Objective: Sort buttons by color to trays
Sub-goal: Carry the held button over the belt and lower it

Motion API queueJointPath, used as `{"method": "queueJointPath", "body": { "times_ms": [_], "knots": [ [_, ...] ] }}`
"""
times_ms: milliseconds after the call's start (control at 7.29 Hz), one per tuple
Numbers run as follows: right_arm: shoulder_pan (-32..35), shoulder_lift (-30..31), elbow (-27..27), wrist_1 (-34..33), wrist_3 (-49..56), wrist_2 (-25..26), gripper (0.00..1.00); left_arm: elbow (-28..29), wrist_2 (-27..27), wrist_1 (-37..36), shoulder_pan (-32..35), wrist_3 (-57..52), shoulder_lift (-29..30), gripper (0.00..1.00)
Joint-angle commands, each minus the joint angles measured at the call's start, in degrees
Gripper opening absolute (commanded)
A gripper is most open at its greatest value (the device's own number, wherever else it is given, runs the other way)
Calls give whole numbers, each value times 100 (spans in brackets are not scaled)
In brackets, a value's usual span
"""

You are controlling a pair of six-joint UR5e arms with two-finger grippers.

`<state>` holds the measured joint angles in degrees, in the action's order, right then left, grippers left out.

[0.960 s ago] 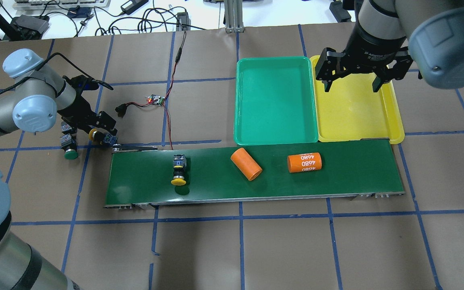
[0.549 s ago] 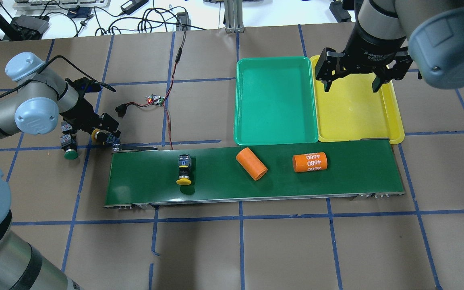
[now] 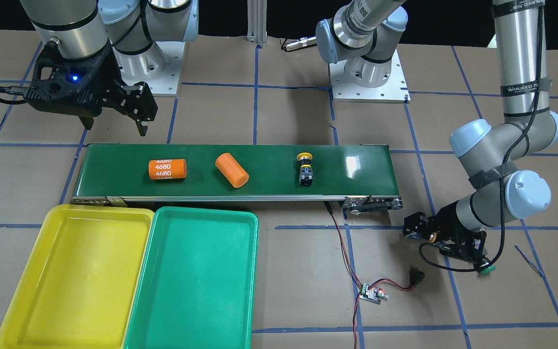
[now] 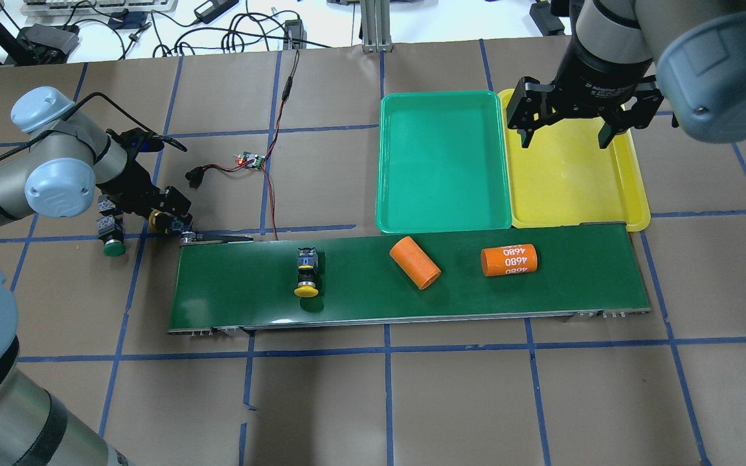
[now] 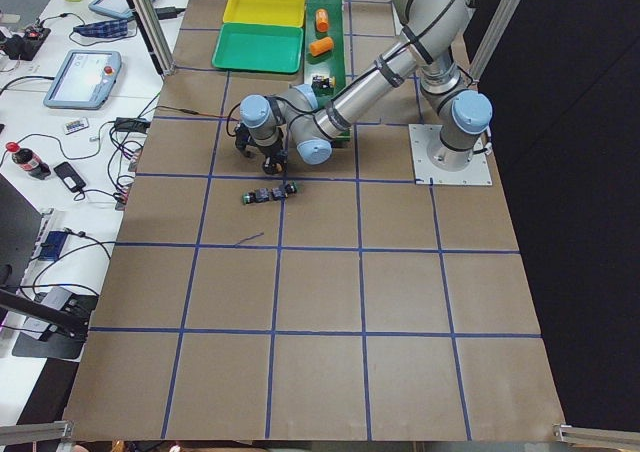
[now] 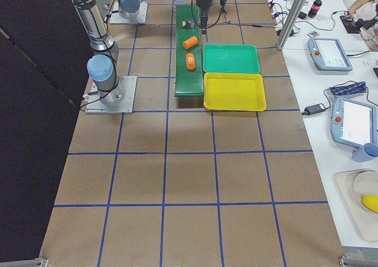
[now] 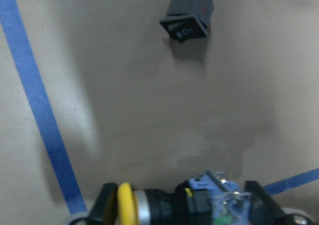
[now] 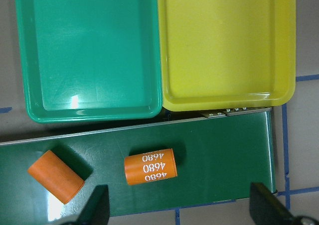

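My left gripper (image 4: 167,220) is low over the table off the conveyor belt's left end, closing on a yellow-capped button (image 7: 124,205) lying sideways between its fingers. A second yellow-capped button (image 4: 306,275) lies on the belt; it also shows in the front view (image 3: 304,169). A green-capped button (image 4: 111,237) lies on the table left of the gripper. Another button body (image 4: 106,206) sits behind it, its cap hidden. My right gripper (image 4: 565,133) is open and empty above the empty yellow tray (image 4: 570,188). The green tray (image 4: 441,162) beside it is empty.
Two orange cylinders, one plain (image 4: 415,262) and one printed 4680 (image 4: 509,260), lie on the dark green belt (image 4: 230,291). A small circuit board (image 4: 251,160) with red wires and a black rocker switch (image 7: 187,21) lie ahead and to the right of the left gripper.
The button and both cylinders on the belt have moved to the right. My left gripper has shifted slightly with the yellow button in it. The right gripper has not moved.
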<state>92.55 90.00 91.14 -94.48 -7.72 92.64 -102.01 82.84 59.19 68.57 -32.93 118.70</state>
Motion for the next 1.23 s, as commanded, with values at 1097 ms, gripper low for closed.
{"method": "queueJointPath", "body": {
  "times_ms": [1097],
  "knots": [
    [0, 0, 0, 9, -2, 0, 100, -1012, 207, 1683, 1044, 1097, -2226, 0]
  ]
}}
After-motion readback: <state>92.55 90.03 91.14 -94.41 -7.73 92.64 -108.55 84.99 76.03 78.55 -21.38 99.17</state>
